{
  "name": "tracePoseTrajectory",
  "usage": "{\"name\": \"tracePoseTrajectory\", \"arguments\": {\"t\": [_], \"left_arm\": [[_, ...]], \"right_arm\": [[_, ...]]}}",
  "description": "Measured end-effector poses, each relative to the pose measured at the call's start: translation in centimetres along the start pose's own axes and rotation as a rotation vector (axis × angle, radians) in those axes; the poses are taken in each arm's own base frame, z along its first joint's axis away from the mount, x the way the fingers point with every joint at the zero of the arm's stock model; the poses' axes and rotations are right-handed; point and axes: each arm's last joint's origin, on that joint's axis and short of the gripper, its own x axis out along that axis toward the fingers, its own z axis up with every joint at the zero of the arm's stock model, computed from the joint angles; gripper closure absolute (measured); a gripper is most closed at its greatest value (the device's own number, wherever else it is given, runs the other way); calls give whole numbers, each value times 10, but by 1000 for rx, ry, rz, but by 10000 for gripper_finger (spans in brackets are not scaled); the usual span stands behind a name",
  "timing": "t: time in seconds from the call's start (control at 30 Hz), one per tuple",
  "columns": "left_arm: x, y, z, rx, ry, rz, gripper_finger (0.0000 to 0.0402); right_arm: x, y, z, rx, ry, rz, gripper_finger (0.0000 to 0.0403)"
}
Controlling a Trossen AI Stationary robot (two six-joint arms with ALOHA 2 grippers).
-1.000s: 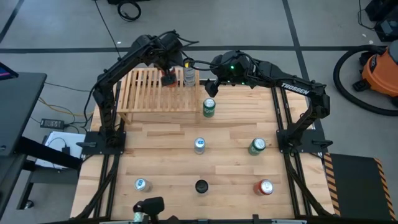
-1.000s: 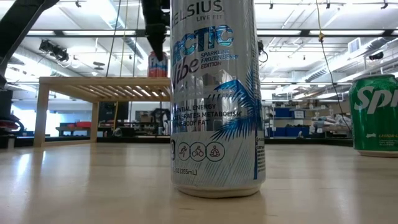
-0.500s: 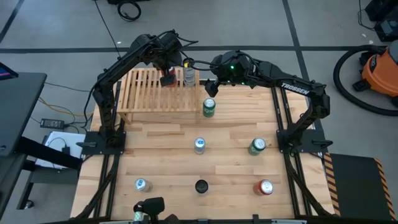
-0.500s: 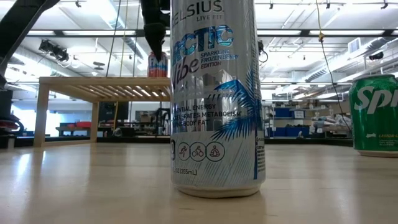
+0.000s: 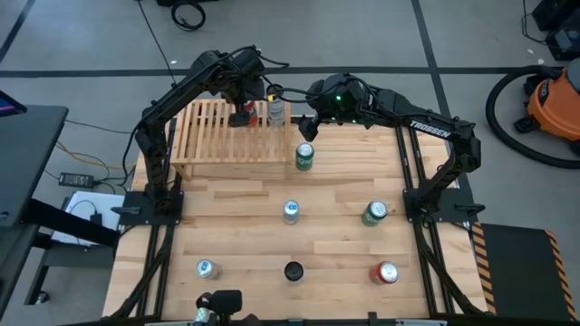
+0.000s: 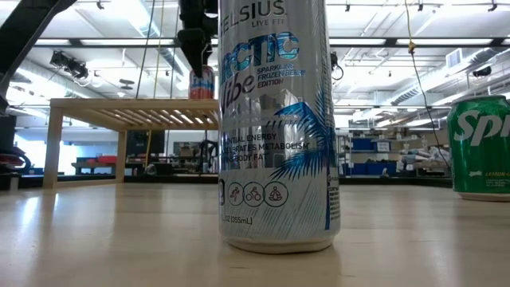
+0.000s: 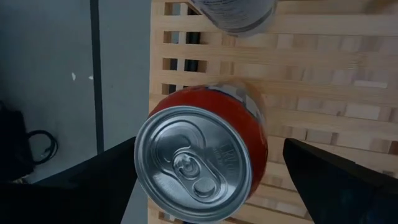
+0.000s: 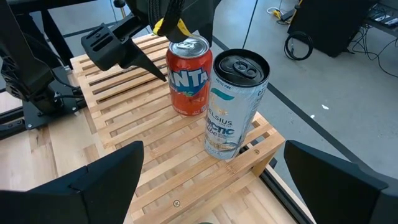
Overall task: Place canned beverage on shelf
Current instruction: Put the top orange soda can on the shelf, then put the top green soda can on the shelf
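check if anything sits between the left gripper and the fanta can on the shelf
Nothing visible does. The left gripper is open with its fingers flanking the orange Fanta can, which stands upright on the shelf. The Celsius can stands beside it, outside the gap.

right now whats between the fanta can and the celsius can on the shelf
Nothing. In the right wrist view the Fanta can and Celsius can stand side by side on the shelf, with only bare slats showing between them.
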Motion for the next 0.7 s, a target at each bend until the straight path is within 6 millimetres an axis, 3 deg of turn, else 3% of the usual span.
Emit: {"name": "tracePoseTrajectory", "arguments": {"t": [0.13, 0.7], "left_arm": [[-3, 1, -1, -4, -1, 21, 10], [-72, -17, -28, -253, -168, 105, 10]], "right_arm": [[0, 0, 0, 0, 0, 0, 4], [0, 0, 0, 0, 0, 0, 4]]}}
